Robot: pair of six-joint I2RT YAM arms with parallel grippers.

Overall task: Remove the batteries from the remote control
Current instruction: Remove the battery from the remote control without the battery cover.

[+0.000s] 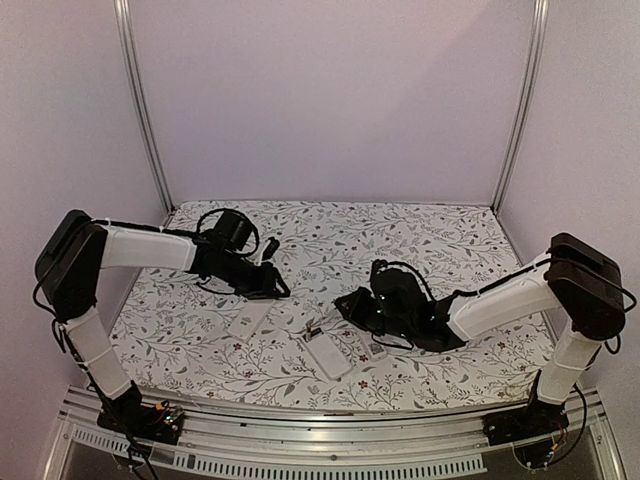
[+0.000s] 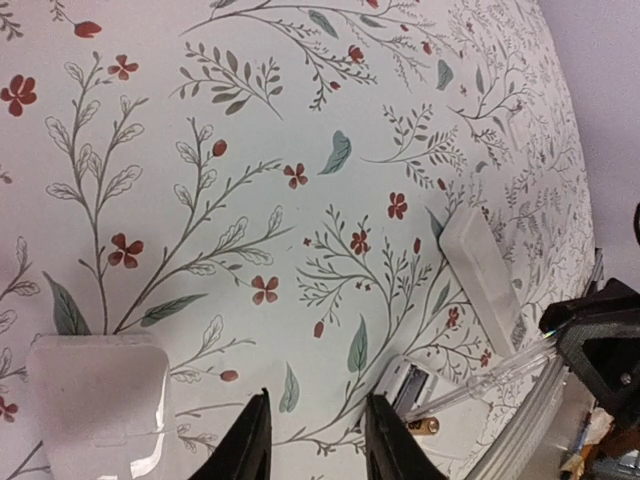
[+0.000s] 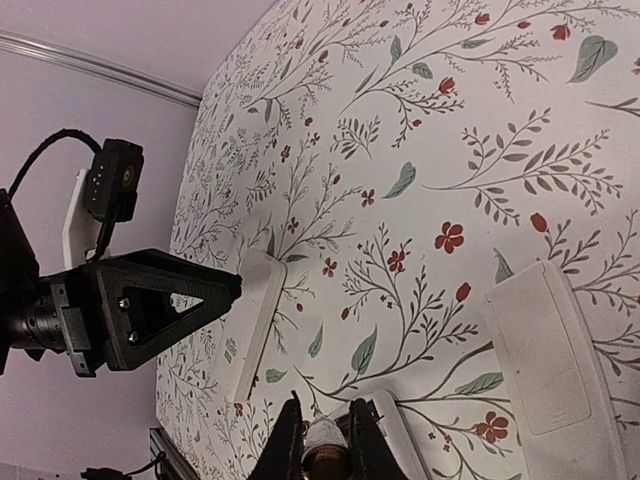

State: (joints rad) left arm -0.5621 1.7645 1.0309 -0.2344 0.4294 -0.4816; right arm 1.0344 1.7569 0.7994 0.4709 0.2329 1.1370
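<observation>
A white remote control (image 2: 415, 388) lies back-up on the flowered cloth with its battery compartment open, and one gold-and-dark battery (image 2: 428, 426) shows beside the opening. My right gripper (image 3: 325, 425) is shut on a clear pen-like tool (image 2: 500, 365), whose tip reaches into the compartment of the remote control (image 3: 400, 432). My left gripper (image 2: 317, 397) hovers just left of that remote, open, with only cloth between its fingers. From above, the left gripper (image 1: 273, 284) and right gripper (image 1: 345, 305) flank the remote control (image 1: 330, 353).
A flat white piece (image 2: 95, 400) lies to the left of my left fingers. Another white slab (image 3: 550, 370) rests to the right of my right gripper. Metal frame posts (image 1: 140, 100) stand at the back corners.
</observation>
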